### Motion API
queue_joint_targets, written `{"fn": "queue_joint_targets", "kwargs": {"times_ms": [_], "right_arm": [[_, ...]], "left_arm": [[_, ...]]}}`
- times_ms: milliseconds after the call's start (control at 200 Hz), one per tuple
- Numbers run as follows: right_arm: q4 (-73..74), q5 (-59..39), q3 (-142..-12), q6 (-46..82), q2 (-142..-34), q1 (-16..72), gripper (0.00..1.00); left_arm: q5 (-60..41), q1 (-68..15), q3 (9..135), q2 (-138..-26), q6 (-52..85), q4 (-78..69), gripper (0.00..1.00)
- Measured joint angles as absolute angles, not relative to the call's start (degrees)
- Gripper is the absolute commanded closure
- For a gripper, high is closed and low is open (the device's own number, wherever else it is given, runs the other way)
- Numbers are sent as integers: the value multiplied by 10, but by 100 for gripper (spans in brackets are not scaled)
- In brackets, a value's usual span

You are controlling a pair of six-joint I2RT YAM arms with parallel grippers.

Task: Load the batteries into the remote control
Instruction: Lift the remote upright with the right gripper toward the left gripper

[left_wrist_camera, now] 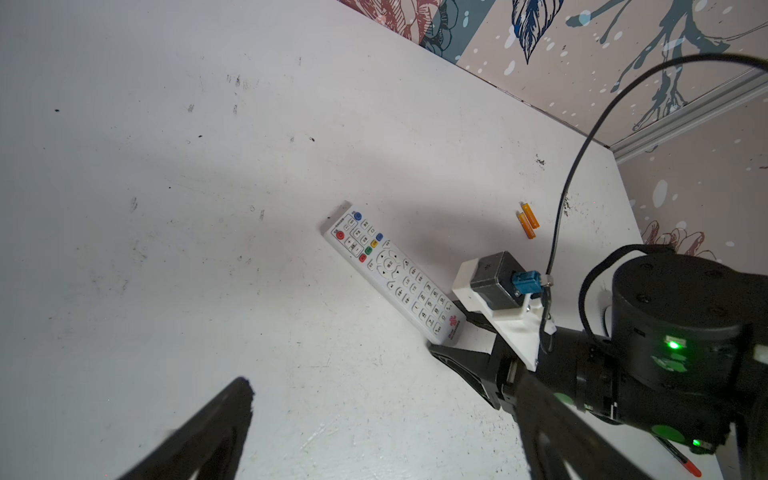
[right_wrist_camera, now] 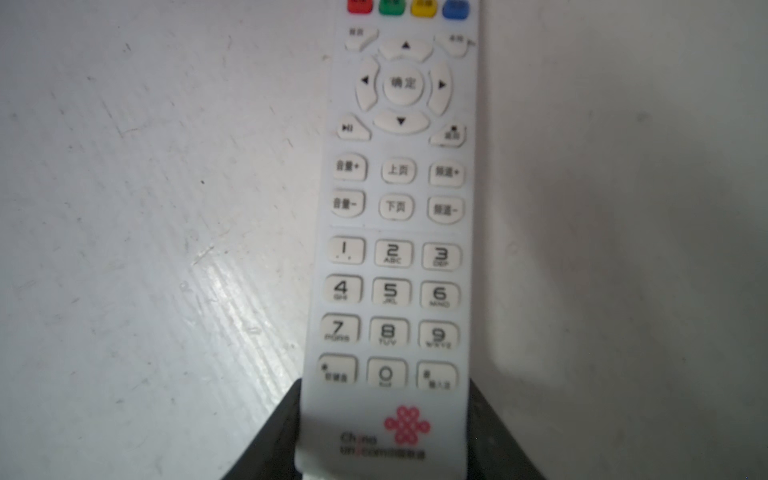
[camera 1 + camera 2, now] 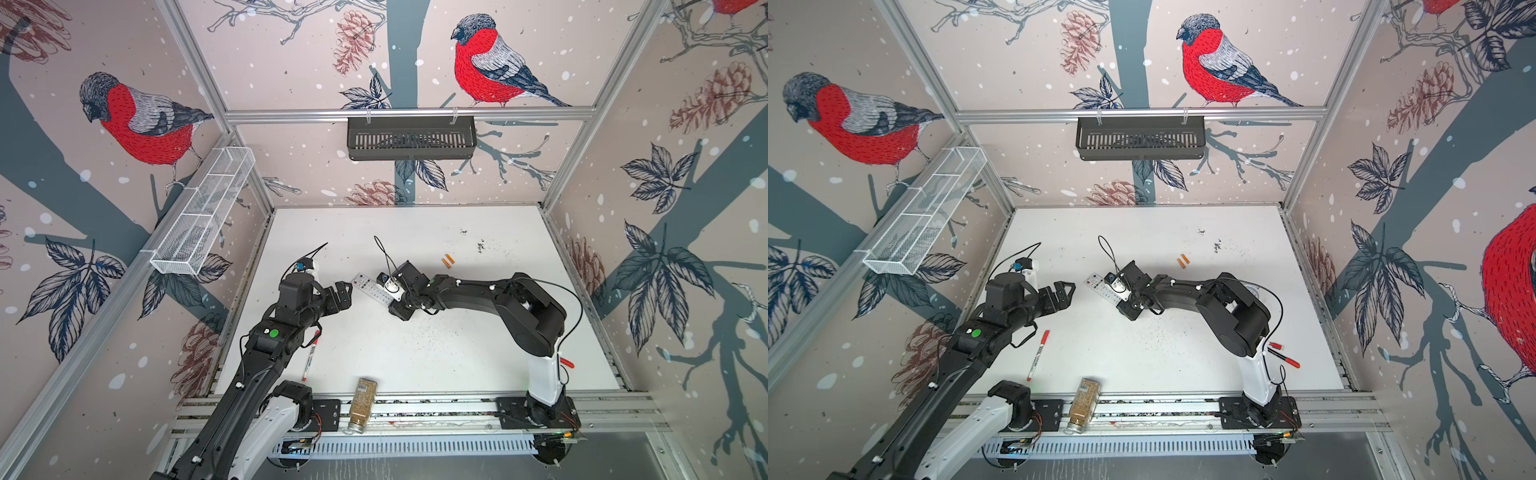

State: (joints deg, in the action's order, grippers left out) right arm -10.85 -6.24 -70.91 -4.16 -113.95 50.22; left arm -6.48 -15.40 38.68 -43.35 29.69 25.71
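Now the remote (image 3: 370,289) lies face up near the middle of the counter (image 3: 457,353). Its long axis runs on a slant: the red-button end points toward the far left corner and the logo end toward the near right.

The right pincer (image 2: 384,428) comes in along that axis from the logo end. In the right wrist view its fingers (image 2: 270,449) sit against both long sides of the remote, one on each, so it reads as clamped on the logo end. How firm the hold is I cannot tell.

The left pincer (image 3: 343,291) hangs with its jaws wide apart and nothing between them. It is high above the counter, short of the button end, on the side toward the counter's left edge, and faces the remote.

The batteries (image 3: 447,260) lie side by side on the counter, apart from the remote, toward the far edge and on the right arm's side. The right arm is the nearer to them, but it is taken up with the remote.

What matters next, as I judge it, is that the buttons are up, so the back is down against the counter. The remote would have to be lifted and turned about its long axis. The left pincer would have to come down to the free end to help with that.
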Motion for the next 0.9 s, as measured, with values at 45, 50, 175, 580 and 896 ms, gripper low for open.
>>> {"fn": "queue_joint_targets", "kwargs": {"times_ms": [45,50,175,580,896], "right_arm": [[-109,-74,-706,-40,-1134,495,57],[-109,-75,-706,-40,-1133,494,57],[-98,-127,-679,-27,-1090,461,57],[1,-326,-573,41,-928,358,60],[122,-507,-498,162,-820,313,61]], "left_arm": [[-69,-154,382,-434,298,251,2],[-70,-154,381,-434,298,249,2],[-94,-154,355,-428,300,214,2],[-246,-154,243,-467,347,-77,2],[-390,-163,210,-549,405,-412,2]]}}
